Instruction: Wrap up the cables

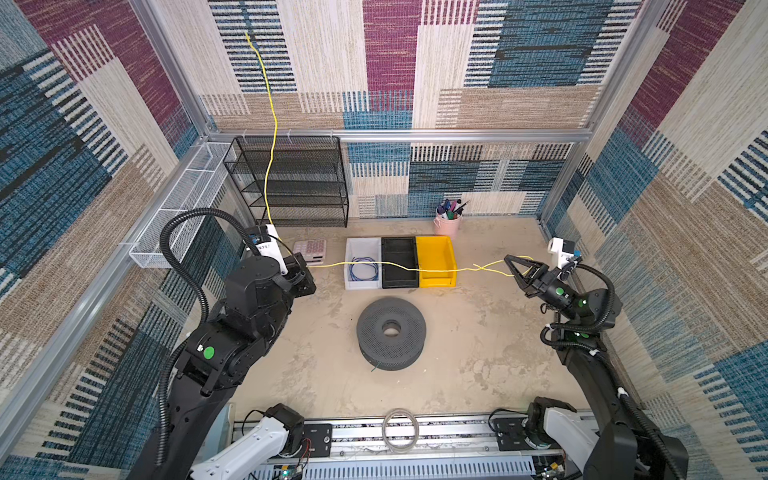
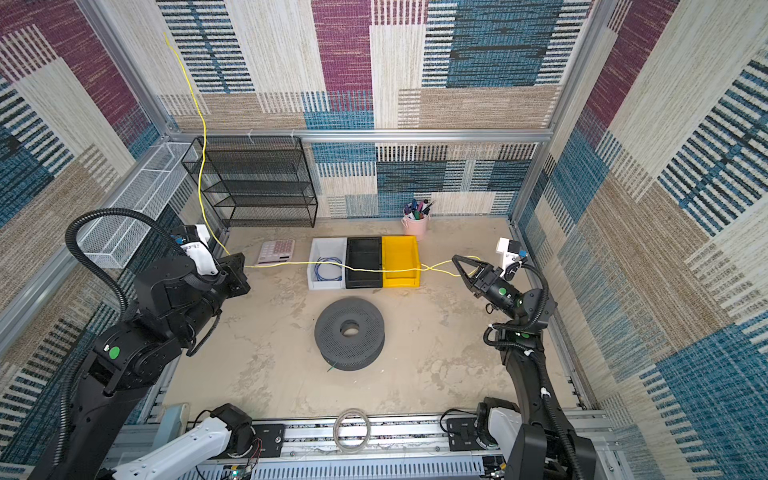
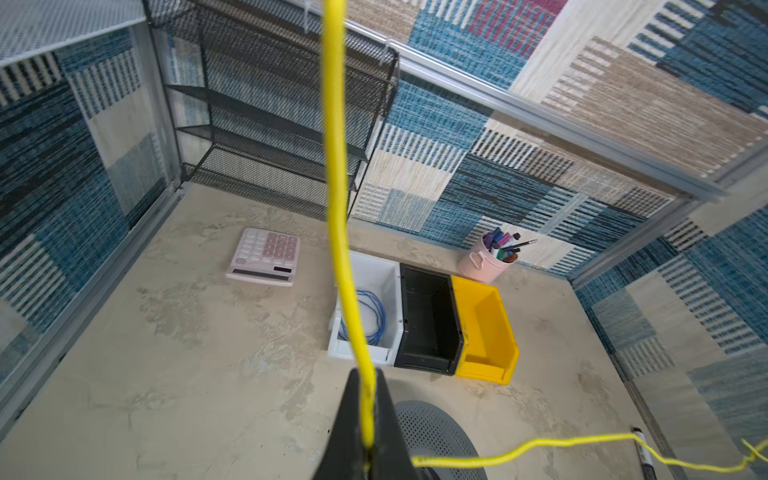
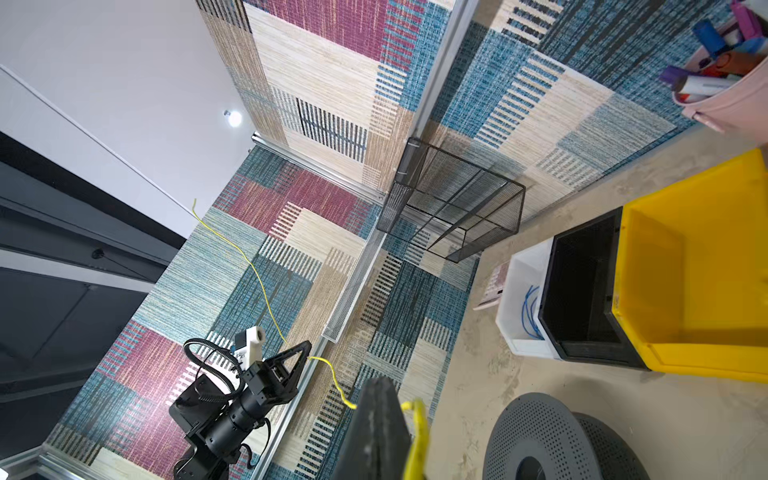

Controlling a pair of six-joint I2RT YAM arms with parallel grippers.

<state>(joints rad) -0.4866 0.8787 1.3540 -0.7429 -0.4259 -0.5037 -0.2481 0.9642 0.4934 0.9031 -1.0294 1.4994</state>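
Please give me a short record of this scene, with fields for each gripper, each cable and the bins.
left gripper: shut on the yellow cable.
right gripper: at the cable's crossed loop; grip unclear.
yellow cable: stretched between both grippers, across the three bins; one end sticks upward beyond the left gripper.
blue cable: coiled inside the white bin.
other bins: black bin and yellow bin, in a row with it.
grey spool: on the table, nearer than the bins.

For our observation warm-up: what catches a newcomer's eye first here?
The yellow cable, strung between the left end effector and right end effector above the table, its tail standing high. Then the grey perforated spool mid-table and the blue cable coiled in the white bin.
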